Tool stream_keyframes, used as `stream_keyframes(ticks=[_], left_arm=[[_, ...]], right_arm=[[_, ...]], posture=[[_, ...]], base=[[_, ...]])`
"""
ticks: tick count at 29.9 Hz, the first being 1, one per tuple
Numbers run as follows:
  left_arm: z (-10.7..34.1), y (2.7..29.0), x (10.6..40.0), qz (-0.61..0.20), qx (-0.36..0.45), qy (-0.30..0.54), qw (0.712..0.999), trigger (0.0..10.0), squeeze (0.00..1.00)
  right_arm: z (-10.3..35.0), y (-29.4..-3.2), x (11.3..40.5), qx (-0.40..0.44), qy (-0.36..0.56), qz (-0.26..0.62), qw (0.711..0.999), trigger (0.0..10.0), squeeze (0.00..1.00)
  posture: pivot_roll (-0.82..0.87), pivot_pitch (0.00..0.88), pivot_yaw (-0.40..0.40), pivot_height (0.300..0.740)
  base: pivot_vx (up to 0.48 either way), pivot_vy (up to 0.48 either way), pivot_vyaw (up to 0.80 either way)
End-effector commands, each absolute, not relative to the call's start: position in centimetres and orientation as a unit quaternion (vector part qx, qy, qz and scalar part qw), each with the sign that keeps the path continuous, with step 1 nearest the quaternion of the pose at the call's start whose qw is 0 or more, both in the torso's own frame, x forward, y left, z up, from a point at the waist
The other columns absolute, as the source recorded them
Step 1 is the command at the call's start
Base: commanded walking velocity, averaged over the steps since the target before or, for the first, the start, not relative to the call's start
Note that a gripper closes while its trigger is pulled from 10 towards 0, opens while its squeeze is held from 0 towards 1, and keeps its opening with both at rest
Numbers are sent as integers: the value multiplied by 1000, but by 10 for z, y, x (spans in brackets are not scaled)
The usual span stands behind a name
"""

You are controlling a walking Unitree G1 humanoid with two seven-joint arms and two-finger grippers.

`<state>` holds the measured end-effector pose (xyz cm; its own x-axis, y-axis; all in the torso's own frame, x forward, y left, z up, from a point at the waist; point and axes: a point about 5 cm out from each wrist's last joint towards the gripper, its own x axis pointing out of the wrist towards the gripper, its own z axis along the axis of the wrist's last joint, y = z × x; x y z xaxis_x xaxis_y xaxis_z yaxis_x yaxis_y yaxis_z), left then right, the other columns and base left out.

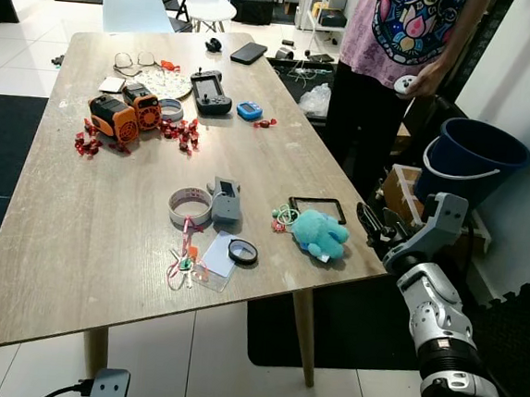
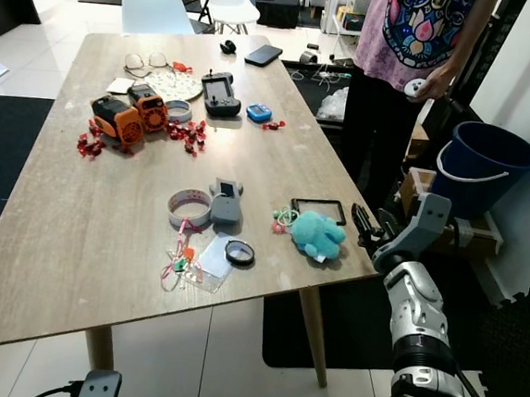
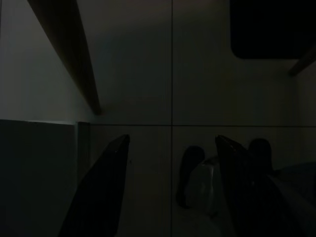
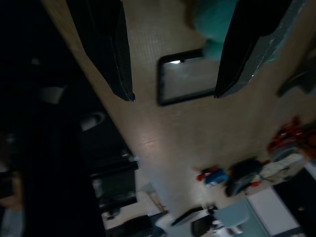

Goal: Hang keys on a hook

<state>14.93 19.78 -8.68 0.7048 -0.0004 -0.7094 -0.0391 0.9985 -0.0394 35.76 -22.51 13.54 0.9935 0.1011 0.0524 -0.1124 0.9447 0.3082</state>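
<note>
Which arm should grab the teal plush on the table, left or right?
Right. The right gripper is raised at the table edge, fingers open, close beside the teal plush. The left gripper hangs low over the floor in shade.

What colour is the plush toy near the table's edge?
Teal; the plush toy shows best in the left eye view.

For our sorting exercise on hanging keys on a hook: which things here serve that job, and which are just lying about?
Job: right pincer, open at the table edge; teal plush toy with its ring, probably the key fob.
Lying about: tape roll, glasses, phone, bucket.
</note>
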Motion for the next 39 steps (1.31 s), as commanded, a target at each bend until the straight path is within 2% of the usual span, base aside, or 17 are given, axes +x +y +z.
stream_keyframes(ticks=[1, 16, 20, 25, 39], left_arm=[[-90, 203, 142, 15, -19, 400, 916, 10000, 0], [-90, 203, 142, 17, -19, 406, 913, 10000, 0], [-91, 203, 142, 16, -18, 408, 913, 10000, 0], [-91, 203, 142, 15, -18, 409, 912, 10000, 0], [-90, 204, 142, 17, -18, 407, 913, 10000, 0]], right_arm=[[128, -228, 356, 158, -4, 22, 987, 10000, 0], [126, -201, 359, 200, 7, 69, 977, 10000, 0], [116, -184, 355, 174, 56, 141, 973, 10000, 0], [109, -172, 351, 157, 81, 177, 968, 10000, 0], [110, -150, 346, 145, 86, 230, 959, 10000, 0]], posture=[[69, 103, -29, 740], [70, 95, -31, 740], [69, 91, -30, 740], [68, 89, -29, 740], [72, 95, -33, 740]], base=[[0, 0, 0], [0, 0, 0], [0, 0, 0], [0, 0, 0], [0, 0, 0]])
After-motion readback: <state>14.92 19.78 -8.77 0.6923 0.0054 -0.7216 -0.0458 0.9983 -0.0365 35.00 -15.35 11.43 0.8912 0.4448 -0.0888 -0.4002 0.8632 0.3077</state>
